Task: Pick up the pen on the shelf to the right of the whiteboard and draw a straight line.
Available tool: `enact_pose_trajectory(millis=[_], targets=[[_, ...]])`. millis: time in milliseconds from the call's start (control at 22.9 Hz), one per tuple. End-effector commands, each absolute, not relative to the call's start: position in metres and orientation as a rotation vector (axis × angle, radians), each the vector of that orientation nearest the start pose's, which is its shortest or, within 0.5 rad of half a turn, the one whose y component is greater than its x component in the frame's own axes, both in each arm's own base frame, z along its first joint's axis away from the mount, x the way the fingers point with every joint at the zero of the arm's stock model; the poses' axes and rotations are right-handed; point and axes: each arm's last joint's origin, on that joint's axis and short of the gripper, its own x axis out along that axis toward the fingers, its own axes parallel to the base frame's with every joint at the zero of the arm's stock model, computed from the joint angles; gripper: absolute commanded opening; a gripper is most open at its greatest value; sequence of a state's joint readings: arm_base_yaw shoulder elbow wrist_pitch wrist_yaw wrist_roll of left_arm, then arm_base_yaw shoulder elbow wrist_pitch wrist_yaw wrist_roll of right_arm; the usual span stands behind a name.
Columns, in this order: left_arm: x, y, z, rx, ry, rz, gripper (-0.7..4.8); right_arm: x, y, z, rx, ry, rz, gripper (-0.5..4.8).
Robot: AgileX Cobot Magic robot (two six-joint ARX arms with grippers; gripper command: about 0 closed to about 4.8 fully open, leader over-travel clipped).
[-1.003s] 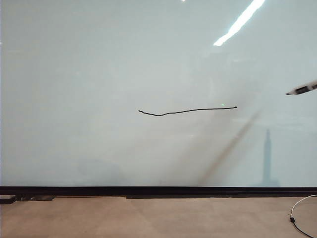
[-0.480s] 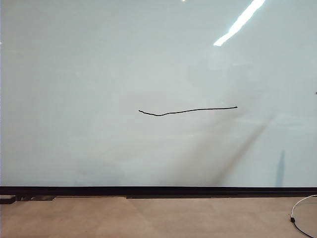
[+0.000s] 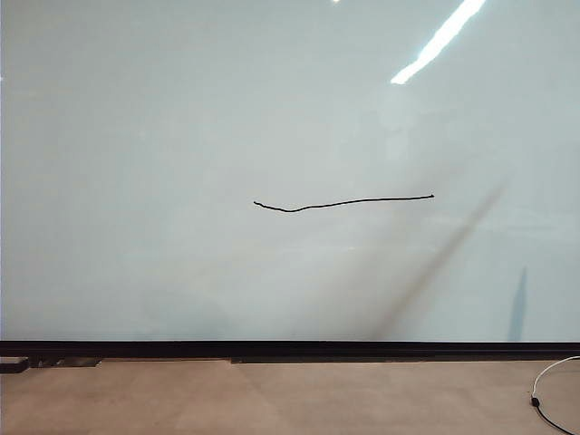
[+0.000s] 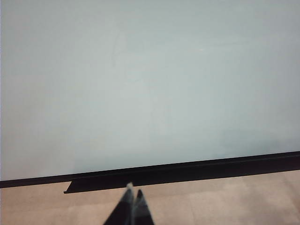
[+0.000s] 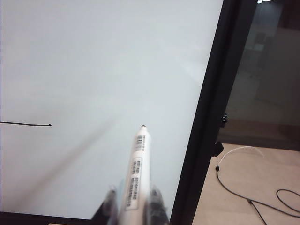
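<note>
Neither arm shows in the exterior view; only a slanting shadow and a small upright one fall on the whiteboard point(image 3: 181, 136) toward its right side. The left pincer point(image 4: 131, 206) is cut off by the frame edge in its wrist view, so only its two dark fingertips point(image 4: 123, 211) appear, pressed together with nothing between them, hanging over the tan floor point(image 4: 234, 201) just short of the black strip point(image 4: 187, 169) along the board's lower edge. The right pincer point(image 5: 133, 206) is likewise mostly out of frame and blurred; its fingers point(image 5: 111, 201) pinch the pen point(image 5: 137, 168) on either side of its whitish barrel. The label print on the barrel is too small to read. The pen's black tip points at the board near its right edge, apart from the surface. The straight line point(image 3: 343, 203) lies across the middle of the board, roughly level with a slight dip near its left end; its right end shows in the right wrist view, well apart from the pen tip. A white cable point(image 3: 548, 385) trails on the floor by the board's lower right corner.
</note>
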State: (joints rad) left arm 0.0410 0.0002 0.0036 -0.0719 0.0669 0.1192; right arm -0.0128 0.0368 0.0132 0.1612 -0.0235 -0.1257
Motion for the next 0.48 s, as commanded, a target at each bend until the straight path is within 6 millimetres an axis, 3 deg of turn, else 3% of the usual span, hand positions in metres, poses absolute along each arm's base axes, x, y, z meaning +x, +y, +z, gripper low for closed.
enact_pose_trajectory(millis=[44, 480], targets=[[0.097, 0.0021, 0.1597, 0.118, 0.056, -0.03, -0.05, 0.0971, -0.0012, 0.1728, -0.114, -0.095, -0.015, -0.06], [0.097, 0.0019, 0.1589, 0.116, 0.064, -0.034, -0.05, 0.0974, -0.0034, 0.1711, -0.15, -0.072, -0.082, -0.06]])
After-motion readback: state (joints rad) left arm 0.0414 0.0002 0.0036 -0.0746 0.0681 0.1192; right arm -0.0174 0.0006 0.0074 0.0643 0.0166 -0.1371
